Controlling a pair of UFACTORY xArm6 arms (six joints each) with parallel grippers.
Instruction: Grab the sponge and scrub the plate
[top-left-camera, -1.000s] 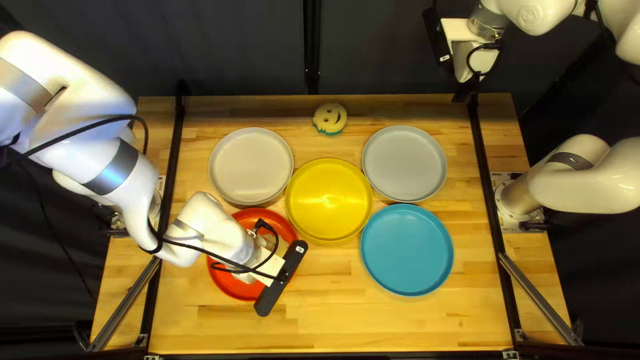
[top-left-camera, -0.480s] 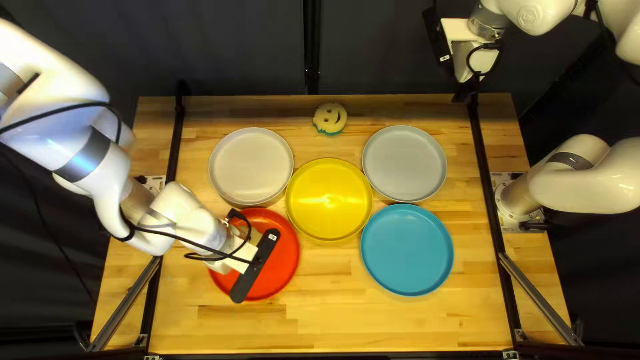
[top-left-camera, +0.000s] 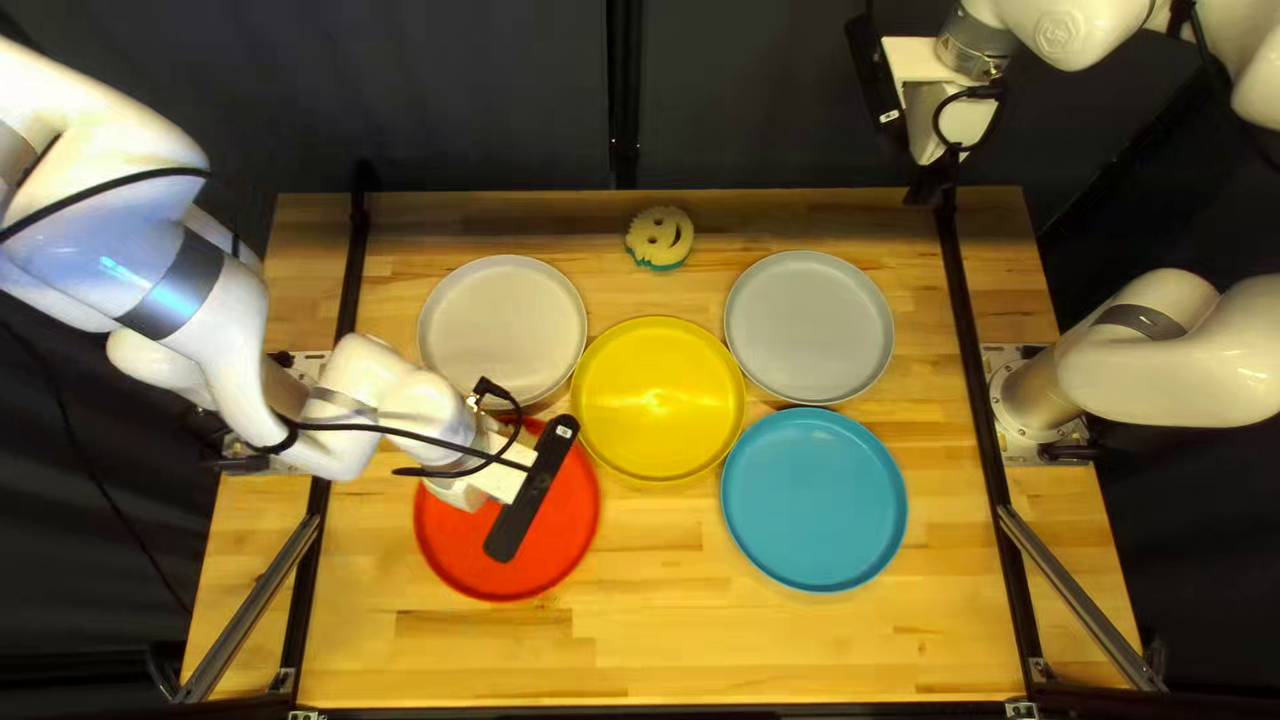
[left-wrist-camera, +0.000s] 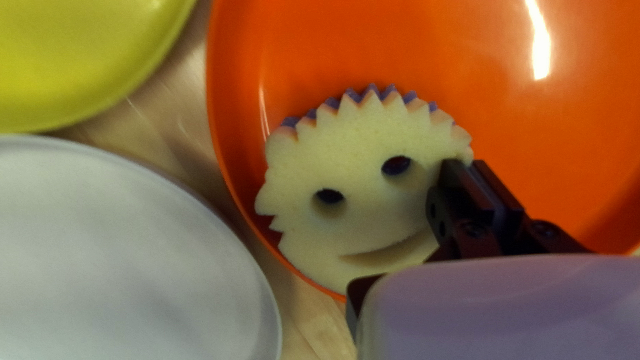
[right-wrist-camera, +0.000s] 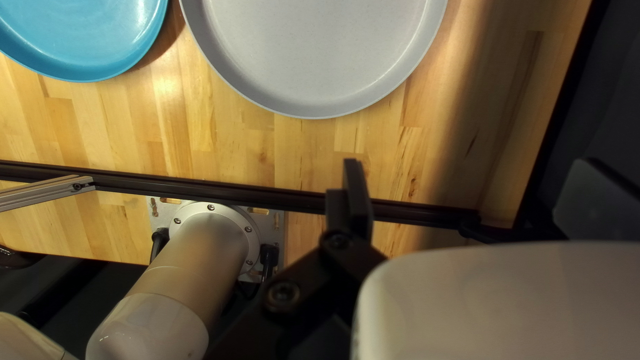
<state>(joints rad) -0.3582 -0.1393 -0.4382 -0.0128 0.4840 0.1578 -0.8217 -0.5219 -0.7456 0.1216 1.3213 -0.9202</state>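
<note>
Table (top-left-camera: 650,640): left pincer (left-wrist-camera: 430,210) pinches sponge (left-wrist-camera: 350,165) inside orange plate (left-wrist-camera: 500,100), yellow plate (left-wrist-camera: 75,50) and white plate (left-wrist-camera: 100,250) beside.

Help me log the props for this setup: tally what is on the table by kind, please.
Plates: 5 (orange plate, yellow plate, blue plate, left grey plate, right grey plate)
Sponges: 2 (gripped sponge on the orange plate, far sponge beyond the yellow plate)
Total: 7

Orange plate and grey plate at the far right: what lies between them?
The yellow plate lies between the orange plate and the grey plate, as the top left view shows.
</note>
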